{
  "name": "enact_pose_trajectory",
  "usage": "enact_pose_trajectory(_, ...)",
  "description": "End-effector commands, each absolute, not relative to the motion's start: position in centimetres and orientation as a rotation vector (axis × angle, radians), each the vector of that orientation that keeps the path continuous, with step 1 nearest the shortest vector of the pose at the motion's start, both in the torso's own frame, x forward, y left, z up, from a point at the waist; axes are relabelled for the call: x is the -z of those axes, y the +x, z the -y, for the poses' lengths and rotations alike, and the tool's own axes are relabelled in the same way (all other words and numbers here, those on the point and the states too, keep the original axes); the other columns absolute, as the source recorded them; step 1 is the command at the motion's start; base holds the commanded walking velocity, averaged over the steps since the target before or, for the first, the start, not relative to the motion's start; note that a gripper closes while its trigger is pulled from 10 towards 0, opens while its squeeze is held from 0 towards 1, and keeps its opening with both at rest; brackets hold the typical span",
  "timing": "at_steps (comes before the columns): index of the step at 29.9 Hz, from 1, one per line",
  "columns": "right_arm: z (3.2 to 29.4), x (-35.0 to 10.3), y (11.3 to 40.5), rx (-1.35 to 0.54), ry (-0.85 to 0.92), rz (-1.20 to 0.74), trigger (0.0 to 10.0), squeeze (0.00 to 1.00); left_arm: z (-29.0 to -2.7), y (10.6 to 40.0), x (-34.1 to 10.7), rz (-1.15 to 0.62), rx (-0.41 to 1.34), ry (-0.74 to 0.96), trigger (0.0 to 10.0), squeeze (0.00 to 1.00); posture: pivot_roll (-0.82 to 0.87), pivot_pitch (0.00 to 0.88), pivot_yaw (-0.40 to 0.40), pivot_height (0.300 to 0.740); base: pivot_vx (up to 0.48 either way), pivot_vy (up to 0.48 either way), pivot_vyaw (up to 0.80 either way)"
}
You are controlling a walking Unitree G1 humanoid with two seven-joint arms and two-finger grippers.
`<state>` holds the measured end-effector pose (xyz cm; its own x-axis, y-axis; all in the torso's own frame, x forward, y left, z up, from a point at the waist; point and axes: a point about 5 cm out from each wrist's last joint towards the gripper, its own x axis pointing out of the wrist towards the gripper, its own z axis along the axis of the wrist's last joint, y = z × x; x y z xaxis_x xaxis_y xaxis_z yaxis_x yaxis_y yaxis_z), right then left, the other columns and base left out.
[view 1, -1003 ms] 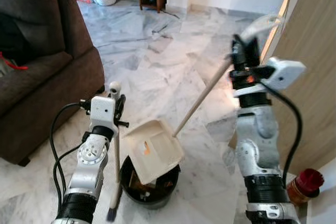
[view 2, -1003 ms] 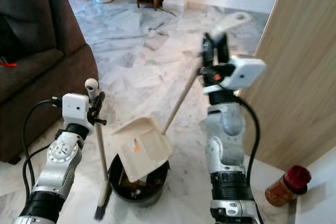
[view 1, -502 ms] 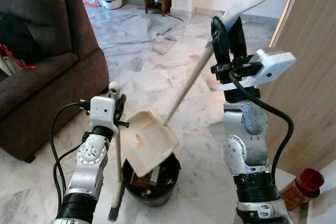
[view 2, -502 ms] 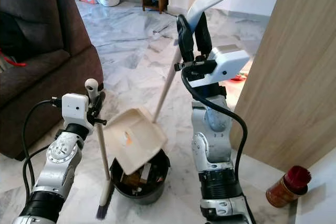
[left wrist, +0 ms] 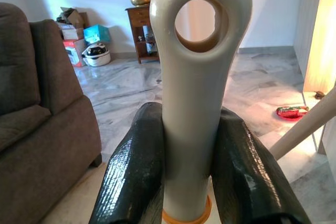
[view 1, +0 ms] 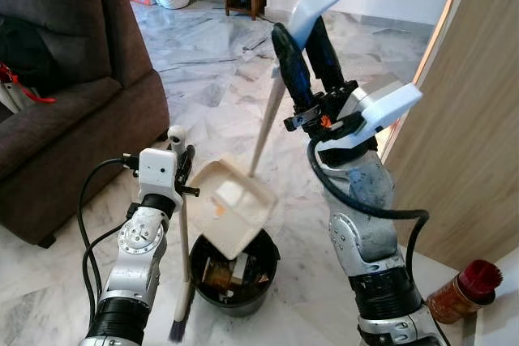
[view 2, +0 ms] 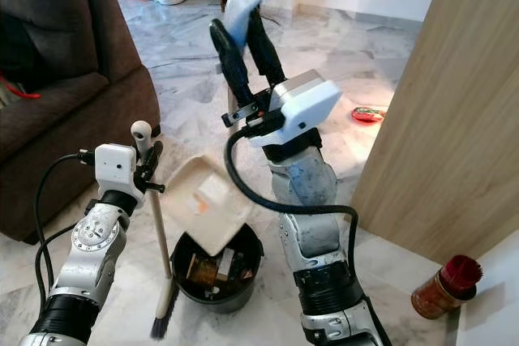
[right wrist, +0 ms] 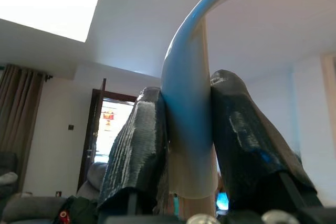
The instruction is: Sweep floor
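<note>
Your right gripper is clamping both black fingers on the pale blue-white handle of the long cream dustpan, raised at head height, and the pan is hanging tilted just above the round black bin on the marble floor. Your left gripper is squeezing its fingers on the cream looped handle of the short broom, which is standing upright beside the bin with its dark bristles at the floor. Inside the bin some brown scraps are lying, but you cannot identify them clearly.
</note>
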<state>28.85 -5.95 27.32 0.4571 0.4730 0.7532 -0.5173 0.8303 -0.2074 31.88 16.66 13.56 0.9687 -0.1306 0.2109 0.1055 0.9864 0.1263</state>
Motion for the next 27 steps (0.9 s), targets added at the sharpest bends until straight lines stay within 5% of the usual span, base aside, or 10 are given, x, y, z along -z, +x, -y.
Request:
enact_pose_trajectory(1, 4.9, -30.0, 26.9, -0.666, -0.009, 1.098, 10.0, 0.0, -16.5, 32.2, -15.0, 0.283, 0.13, 0.107, 10.0, 0.0, 0.08, 0.05, 0.066, 0.74, 0.0, 0.0, 0.0)
enact_pose_trajectory(27, 4.5, -31.4, 26.0, -0.619, -0.104, 1.197, 10.0, 0.0, -16.5, 32.2, -15.1, 0.286, 0.131, 0.105, 10.0, 0.0, 0.08, 0.056, 0.064, 0.74, 0.0, 0.0, 0.0)
